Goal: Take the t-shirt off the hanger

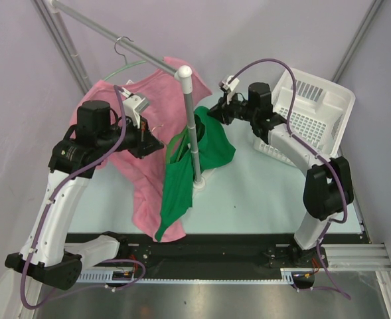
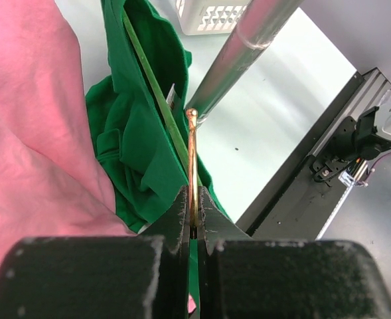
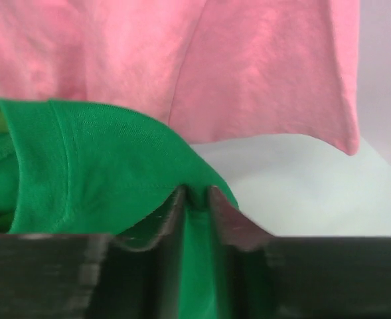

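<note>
A green t-shirt [image 1: 179, 181] hangs on a green hanger [image 2: 153, 90] beside the rack's upright pole [image 1: 194, 136]. My left gripper [image 1: 156, 143] is shut on the hanger's thin golden hook [image 2: 192, 156], which stands up between the jaws in the left wrist view [image 2: 192, 199]. My right gripper [image 1: 212, 111] is shut on a fold of the green t-shirt [image 3: 95, 166] at its upper right edge; in the right wrist view [image 3: 196, 194] the cloth fills the gap between the jaws. Part of the shirt spreads right of the pole toward the right gripper.
A pink t-shirt [image 1: 137, 169] hangs on another hanger from the slanted rail [image 1: 109, 30], behind my left arm. A white basket [image 1: 314, 106] stands at the back right. The pole's round base [image 1: 199, 181] sits on the table. The pole shows in the left wrist view [image 2: 243, 50].
</note>
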`<move>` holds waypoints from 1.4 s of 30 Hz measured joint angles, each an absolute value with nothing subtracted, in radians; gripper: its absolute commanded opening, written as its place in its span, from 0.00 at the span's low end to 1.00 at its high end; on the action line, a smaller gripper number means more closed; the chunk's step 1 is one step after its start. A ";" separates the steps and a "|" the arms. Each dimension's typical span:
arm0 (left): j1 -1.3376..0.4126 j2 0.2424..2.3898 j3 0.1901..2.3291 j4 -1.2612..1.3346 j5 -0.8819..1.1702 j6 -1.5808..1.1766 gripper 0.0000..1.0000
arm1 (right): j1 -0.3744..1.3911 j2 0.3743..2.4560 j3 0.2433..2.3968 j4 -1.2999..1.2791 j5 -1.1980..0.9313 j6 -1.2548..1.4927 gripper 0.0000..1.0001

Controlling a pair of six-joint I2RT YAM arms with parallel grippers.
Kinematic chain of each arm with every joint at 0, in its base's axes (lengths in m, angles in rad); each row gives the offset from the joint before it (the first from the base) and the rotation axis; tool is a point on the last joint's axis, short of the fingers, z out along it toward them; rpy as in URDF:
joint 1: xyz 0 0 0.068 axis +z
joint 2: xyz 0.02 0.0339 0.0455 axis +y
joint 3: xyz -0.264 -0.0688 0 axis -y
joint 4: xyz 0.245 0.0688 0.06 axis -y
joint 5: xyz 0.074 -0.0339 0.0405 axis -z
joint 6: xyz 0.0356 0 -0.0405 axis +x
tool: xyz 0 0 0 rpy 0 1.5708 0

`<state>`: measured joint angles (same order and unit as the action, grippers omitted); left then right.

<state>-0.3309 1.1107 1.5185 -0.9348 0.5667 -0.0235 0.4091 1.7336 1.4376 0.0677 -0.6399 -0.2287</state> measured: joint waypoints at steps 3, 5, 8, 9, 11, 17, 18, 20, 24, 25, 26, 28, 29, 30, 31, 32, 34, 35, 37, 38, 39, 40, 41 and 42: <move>-0.331 1.111 1.518 -0.935 0.572 -0.022 0.00 | 0.415 1.748 1.444 0.090 -0.634 -0.207 0.00; -0.331 1.111 1.518 -0.935 0.572 -0.020 0.00 | 0.424 1.749 1.444 0.095 -0.605 -0.195 0.00; -0.331 1.111 1.517 -0.934 0.573 -0.018 0.00 | 0.445 1.747 1.442 0.136 -0.532 -0.166 0.00; -0.331 1.111 1.517 -0.934 0.573 -0.018 0.00 | 0.452 1.744 1.439 0.148 -0.505 -0.156 0.00; -0.331 1.110 1.512 -0.933 0.574 -0.018 0.00 | 0.470 1.729 1.433 0.163 -0.412 -0.127 0.00; -0.331 1.111 1.487 -0.922 0.586 -0.017 0.00 | 0.496 1.697 1.528 0.123 -0.165 0.076 0.00; -0.331 1.111 1.485 -0.919 0.588 -0.017 0.00 | 0.496 1.707 1.568 0.093 -0.136 0.107 0.00; -0.331 1.113 1.485 -0.904 0.591 -0.016 0.00 | 0.496 1.741 1.689 0.017 -0.076 0.171 0.00; -0.331 1.107 1.485 -0.855 0.592 -0.013 0.00 | 0.473 1.857 1.939 -0.174 -0.006 0.303 0.00; -0.331 1.103 1.485 -0.847 0.595 -0.010 0.00 | 0.460 1.877 1.960 -0.210 -0.004 0.326 0.00; -0.331 1.099 1.484 -0.843 0.598 -0.007 0.00 | 0.445 1.892 1.965 -0.241 0.000 0.342 0.00; -0.331 1.090 1.480 -0.836 0.599 -0.006 0.00 | 0.416 1.914 1.953 -0.301 0.001 0.366 0.00; -0.331 1.085 1.475 -0.832 0.599 -0.004 0.00 | 0.400 1.920 1.932 -0.324 -0.008 0.378 0.00; -0.331 1.083 1.473 -0.833 0.601 -0.001 0.00 | 0.383 1.922 1.905 -0.350 -0.017 0.389 0.00; -0.331 1.081 1.470 -0.833 0.604 0.001 0.00 | 0.371 1.923 1.890 -0.366 -0.026 0.393 0.00; -0.331 1.081 1.468 -0.832 0.606 0.001 0.00 | 0.356 1.924 1.876 -0.389 -0.044 0.395 0.00; -0.331 1.081 1.468 -0.831 0.606 0.002 0.00 | 0.327 1.931 1.868 -0.421 -0.093 0.389 0.00; -0.331 1.081 1.468 -0.832 0.607 0.002 0.00 | 0.315 1.936 1.868 -0.430 -0.119 0.384 0.00; -0.331 1.081 1.468 -0.832 0.607 0.002 0.00 | 0.303 1.940 1.868 -0.448 -0.154 0.360 0.00; -0.331 1.081 1.468 -0.832 0.607 0.002 0.00 | 0.302 1.942 1.868 -0.458 -0.162 0.342 0.00; -0.331 1.081 1.468 -0.832 0.606 0.002 0.00 | 0.304 1.942 1.867 -0.463 -0.168 0.326 0.00; -0.331 1.081 1.468 -0.832 0.606 0.002 0.00 | 0.308 1.941 1.863 -0.463 -0.175 0.311 0.00; -0.331 1.079 1.468 -0.833 0.601 0.002 0.00 | 0.312 1.932 1.842 -0.446 -0.184 0.297 0.00; -0.331 1.079 1.468 -0.833 0.597 0.001 0.01 | 0.316 1.916 1.809 -0.425 -0.192 0.287 0.15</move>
